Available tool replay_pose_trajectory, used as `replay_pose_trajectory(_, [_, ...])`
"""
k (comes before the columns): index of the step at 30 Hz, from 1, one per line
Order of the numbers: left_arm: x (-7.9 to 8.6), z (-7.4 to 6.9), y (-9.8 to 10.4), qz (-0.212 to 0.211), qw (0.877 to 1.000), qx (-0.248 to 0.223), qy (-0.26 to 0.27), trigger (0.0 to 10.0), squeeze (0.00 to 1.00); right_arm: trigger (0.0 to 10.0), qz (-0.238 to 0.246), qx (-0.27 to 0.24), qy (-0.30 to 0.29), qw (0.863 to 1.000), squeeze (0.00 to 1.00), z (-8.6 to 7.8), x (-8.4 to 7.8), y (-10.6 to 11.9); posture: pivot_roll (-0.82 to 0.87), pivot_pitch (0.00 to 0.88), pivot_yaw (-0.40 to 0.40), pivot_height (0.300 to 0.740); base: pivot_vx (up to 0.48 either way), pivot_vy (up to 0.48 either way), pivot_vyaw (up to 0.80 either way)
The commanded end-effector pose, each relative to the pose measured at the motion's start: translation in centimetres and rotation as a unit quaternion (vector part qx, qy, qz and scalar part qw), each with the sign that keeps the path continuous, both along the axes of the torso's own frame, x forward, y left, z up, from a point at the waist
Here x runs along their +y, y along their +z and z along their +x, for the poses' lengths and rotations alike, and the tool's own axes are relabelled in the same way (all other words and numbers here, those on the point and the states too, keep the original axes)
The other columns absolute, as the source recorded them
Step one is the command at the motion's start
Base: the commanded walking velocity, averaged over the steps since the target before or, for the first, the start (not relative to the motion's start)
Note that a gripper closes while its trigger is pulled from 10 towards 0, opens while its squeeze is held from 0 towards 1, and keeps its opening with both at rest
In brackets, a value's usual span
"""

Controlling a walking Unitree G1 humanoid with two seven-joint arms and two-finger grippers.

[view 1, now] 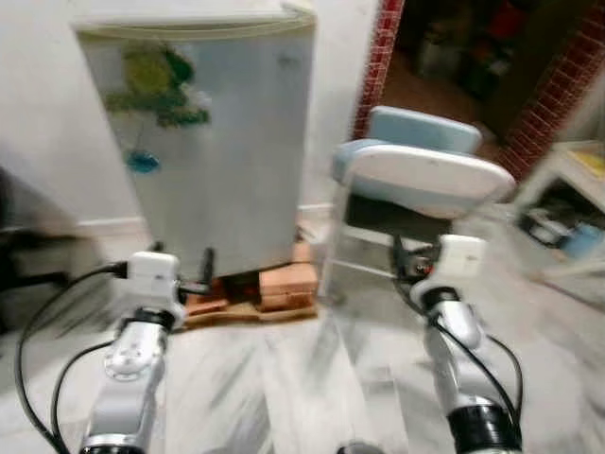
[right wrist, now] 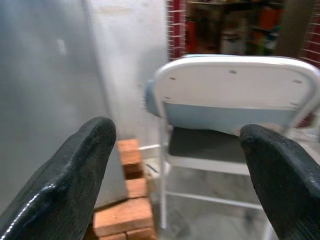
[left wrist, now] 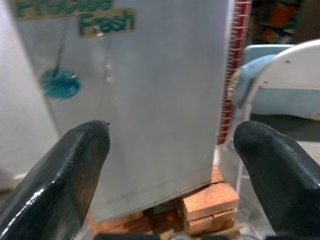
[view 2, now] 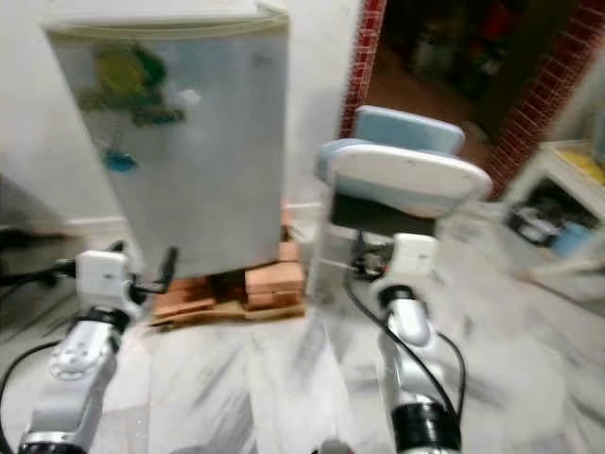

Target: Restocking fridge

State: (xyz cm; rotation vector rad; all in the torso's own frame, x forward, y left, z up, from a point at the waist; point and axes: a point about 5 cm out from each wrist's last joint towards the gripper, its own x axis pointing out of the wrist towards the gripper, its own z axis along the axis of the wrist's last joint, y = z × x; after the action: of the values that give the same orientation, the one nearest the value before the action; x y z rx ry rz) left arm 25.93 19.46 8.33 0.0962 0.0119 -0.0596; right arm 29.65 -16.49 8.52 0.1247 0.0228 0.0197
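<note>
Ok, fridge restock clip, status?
Left gripper and right gripper open, empty. Fridge shut, on bricks. Chair beside it.

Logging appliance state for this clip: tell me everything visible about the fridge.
The fridge is a small, silver-grey, metallic-looking unit with a pale top edge. Its door is shut. The front carries a green and yellow sticker, a round blue sticker below it, and lettering ending in "Fresh" in the left wrist view. It stands upright against the white wall, raised off the marble-look floor on bricks over a flat board. A white and blue folding chair stands close on its right, apparently apart.
</note>
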Motion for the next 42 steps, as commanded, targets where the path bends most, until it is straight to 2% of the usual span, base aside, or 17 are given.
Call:
replay_pose_trajectory(1, [-0.9, 0.4, 0.4, -0.009, 1.000, -0.009, -0.017, 10.0, 0.00, 10.0, -0.003, -0.001, -0.011, 1.000, 0.00, 0.1, -0.8, 0.1, 0.03, 0.000, -0.022, 0.740, 0.000, 0.480, -0.80])
replay_pose_trajectory(14, [-1.0, 0.4, 0.0, -0.010, 1.000, 0.000, -0.017, 10.0, 0.00, 10.0, 0.000, -0.004, -0.005, 1.000, 0.00, 0.2, -0.4, 0.1, 0.04, 0.000, -0.019, 0.740, 0.000, 0.480, -0.79])
replay_pose_trajectory(24, [-0.7, 0.2, -0.3, 0.007, 1.000, 0.015, -0.026, 10.0, 0.00, 10.0, -0.018, -0.006, -0.027, 0.999, 0.00, 0.1, -1.6, 0.1, 0.04, 0.000, 0.004, 0.740, 0.000, 0.480, -0.04])
replay_pose_trajectory(29, [-1.1, 0.2, 0.0, 0.017, 0.999, 0.009, -0.035, 10.0, 0.00, 10.0, -0.018, -0.004, -0.028, 0.999, 0.00, 0.1, -1.5, -0.1, 0.04, 0.000, 0.008, 0.740, 0.000, 0.480, -0.50])
replay_pose_trajectory(36, [-1.4, -0.7, -1.1, 0.018, 0.998, 0.030, -0.044, 10.0, 0.00, 10.0, -0.021, -0.005, -0.038, 0.999, 0.00, 0.0, -1.8, -0.3, 0.03, 0.000, 0.035, 0.740, 0.000, 0.480, -0.08])
replay_pose_trajectory(42, [-1.0, -0.7, -1.3, 0.019, 0.998, 0.041, -0.041, 10.0, 0.00, 10.0, -0.030, 0.001, -0.038, 0.999, 0.00, -0.3, -1.8, -0.6, 0.03, 0.000, 0.024, 0.740, 0.000, 0.480, 0.00])
